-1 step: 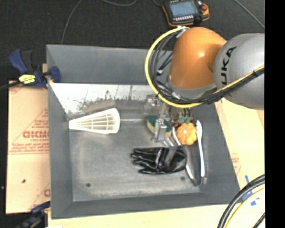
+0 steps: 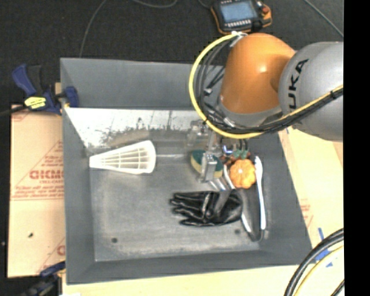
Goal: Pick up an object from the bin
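I'm hovering my tool (image 2: 215, 180) over the black glove (image 2: 196, 211) near the bin's (image 2: 78, 173) middle. I cannot tell its opening, and the limp glove could slip out.

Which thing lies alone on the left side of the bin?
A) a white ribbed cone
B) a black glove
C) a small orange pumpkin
A: the white ribbed cone lies by itself at the left, while the black glove and the small orange pumpkin lie farther right.

a robotics lab. a kuka arm (image 2: 315, 81) looped with cables (image 2: 194, 87) hangs over a grey metal bin (image 2: 78, 191). a handheld control pendant (image 2: 240, 14) lies beyond it.
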Action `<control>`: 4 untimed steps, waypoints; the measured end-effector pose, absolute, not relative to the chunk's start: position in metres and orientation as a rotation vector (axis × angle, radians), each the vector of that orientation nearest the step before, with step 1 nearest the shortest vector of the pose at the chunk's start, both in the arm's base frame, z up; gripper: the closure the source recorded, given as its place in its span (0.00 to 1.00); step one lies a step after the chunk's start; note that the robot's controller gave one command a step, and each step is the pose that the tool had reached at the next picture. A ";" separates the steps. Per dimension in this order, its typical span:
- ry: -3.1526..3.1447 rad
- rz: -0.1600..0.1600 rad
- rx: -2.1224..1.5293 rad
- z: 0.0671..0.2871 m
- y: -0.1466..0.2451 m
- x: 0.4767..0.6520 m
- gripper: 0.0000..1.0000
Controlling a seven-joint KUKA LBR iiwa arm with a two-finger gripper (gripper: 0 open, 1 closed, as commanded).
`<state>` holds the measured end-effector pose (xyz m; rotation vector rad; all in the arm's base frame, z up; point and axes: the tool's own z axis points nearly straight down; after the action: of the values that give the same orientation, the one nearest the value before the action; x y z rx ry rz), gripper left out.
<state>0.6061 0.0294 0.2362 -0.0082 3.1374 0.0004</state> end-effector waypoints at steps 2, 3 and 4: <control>3.076 0.008 0.517 0.159 0.004 0.535 0.00; 3.134 0.000 0.184 0.074 -0.008 0.529 0.00; 3.065 0.010 0.539 0.071 0.005 0.532 0.00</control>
<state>0.5322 0.0045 0.0706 0.5390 3.0647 0.0098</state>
